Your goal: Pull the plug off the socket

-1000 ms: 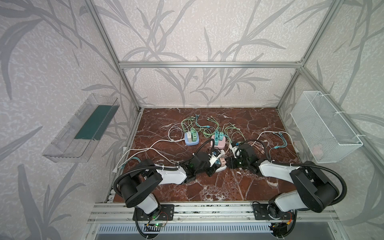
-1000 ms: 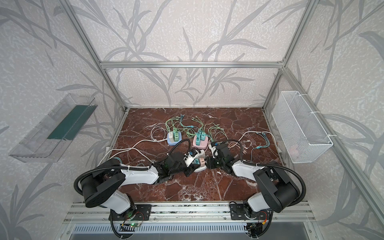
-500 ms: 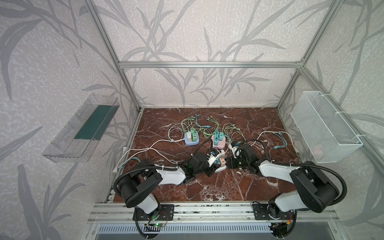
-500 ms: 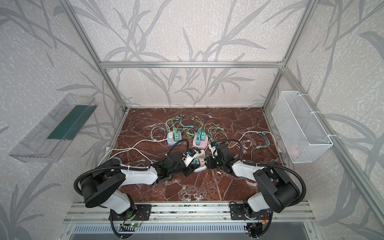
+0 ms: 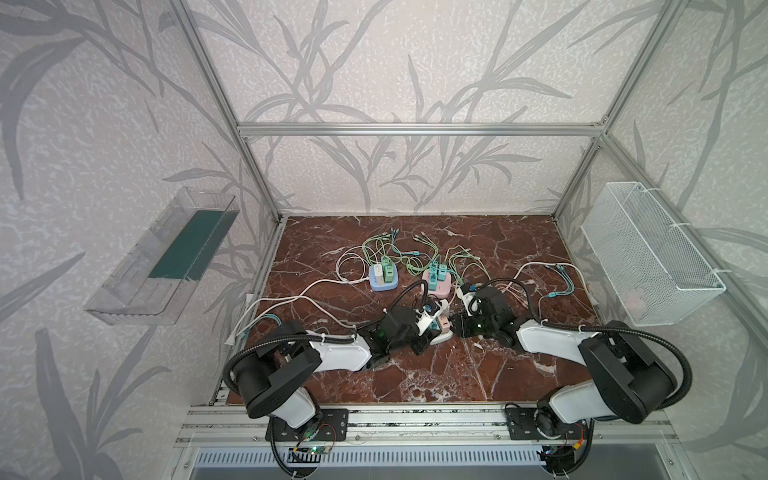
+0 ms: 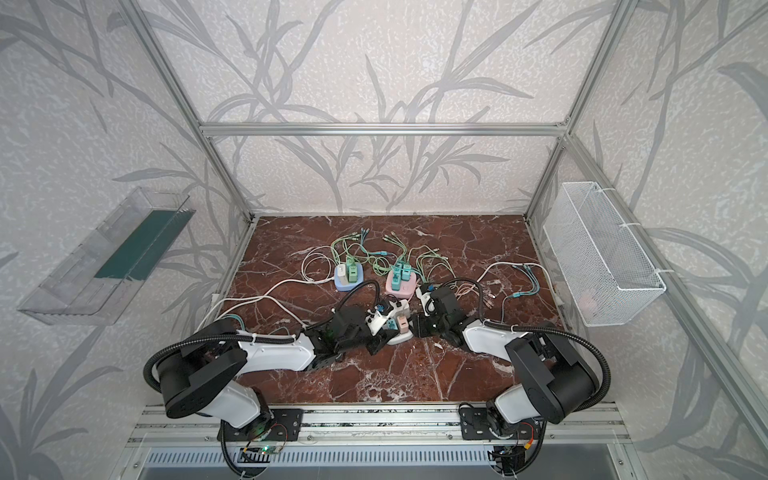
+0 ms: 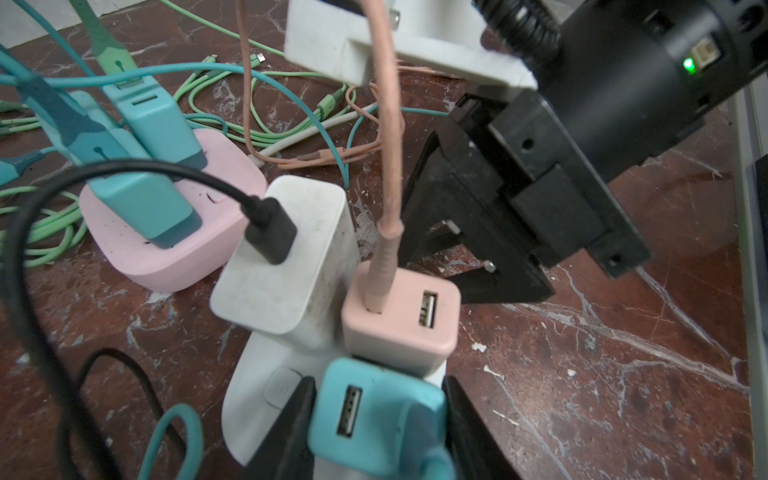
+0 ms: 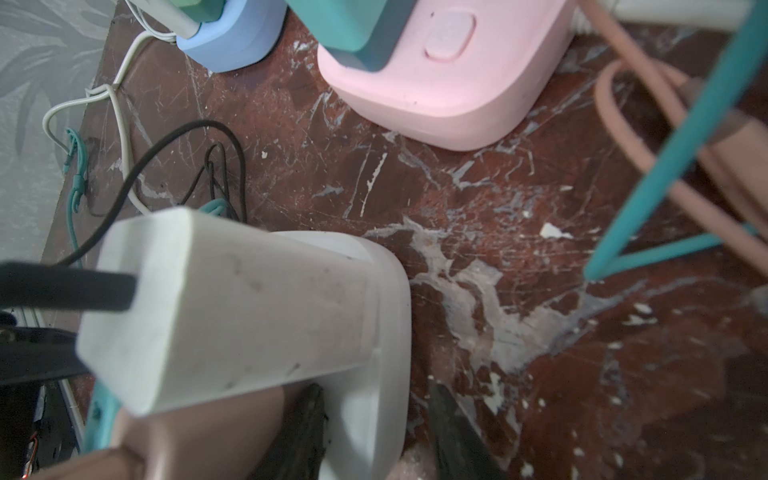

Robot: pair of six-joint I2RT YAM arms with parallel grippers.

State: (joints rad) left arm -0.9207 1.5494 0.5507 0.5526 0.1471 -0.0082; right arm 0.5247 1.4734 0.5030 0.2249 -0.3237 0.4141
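The left end effector point(image 7: 376, 397) clenches the smooth, boxy teal plug point(image 7: 374, 424) seated on the rounded white socket point(image 7: 257, 399); the right end effector point(image 8: 374, 401) pinches the socket's rim. Veined red marble desk point(image 7: 582, 374), leaf-patterned walls point(image 5: 374, 62).

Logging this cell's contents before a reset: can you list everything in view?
table: one, red-brown marble, cell floor.
white socket: one, white, front centre.
white charger, pink charger, teal charger: one each, in the white socket.
pink socket: one, pink, behind it; teal adapters plugged in.
blue socket: one, blue, left of the pink; two plugs in it.
loose cables: several, green, teal, white, pink, around the sockets.
clear tray: one, transparent, left wall.
wire basket: one, white, right wall.
left gripper: one, black, shut on the teal charger.
right gripper: one, black, shut on the white socket's edge.
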